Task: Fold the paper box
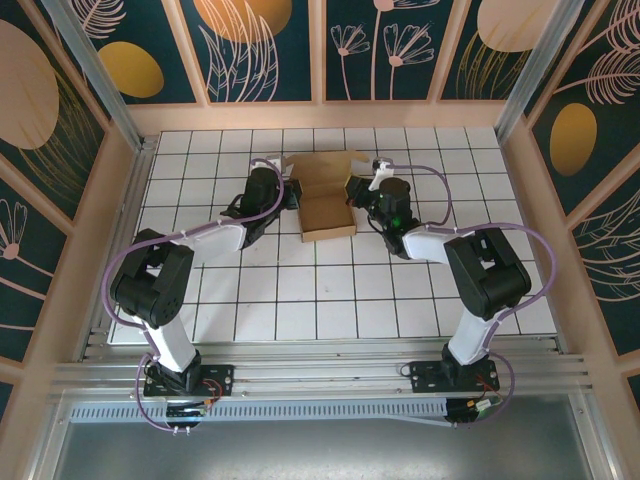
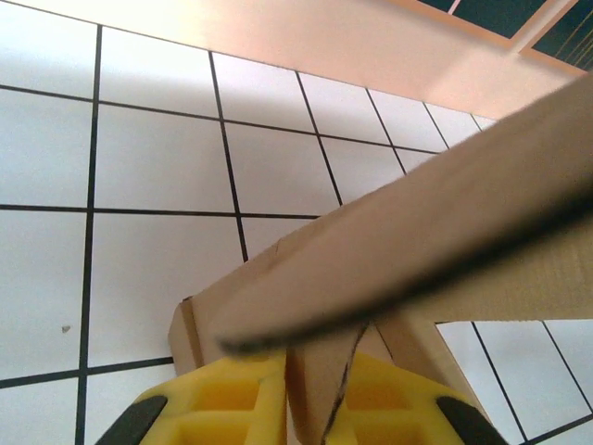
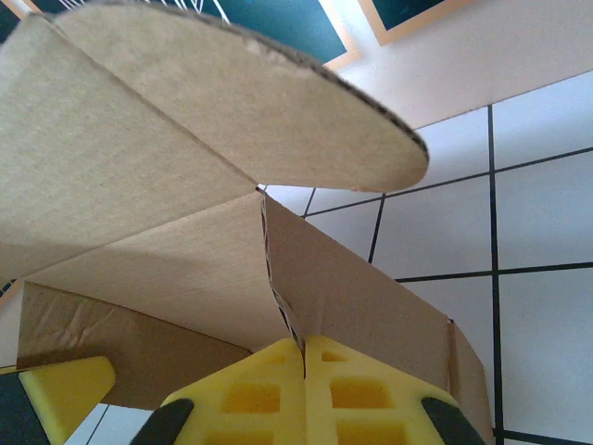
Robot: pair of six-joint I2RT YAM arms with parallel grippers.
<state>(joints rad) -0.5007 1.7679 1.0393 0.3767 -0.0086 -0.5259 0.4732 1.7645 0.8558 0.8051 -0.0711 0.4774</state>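
Two pincers meet the paper box (image 1: 328, 200) from opposite sides, near the far middle of the white tiled surface (image 1: 300, 290). The box stands partly formed and open at the top, its walls raised and a flap lying loose at its far edge. The left pincer (image 1: 293, 196) sits against the box's left wall. In its wrist view, the yellow fingers (image 2: 232, 403) are nearly closed on a standing strip of cardboard, and a wide flap slants overhead. The right pincer (image 1: 352, 190) sits at the right wall. In its wrist view, the yellow pads (image 3: 361, 389) are pressed together, and a ragged fold line of the box runs down to their seam under a rounded flap. Card is most likely caught between those pads.
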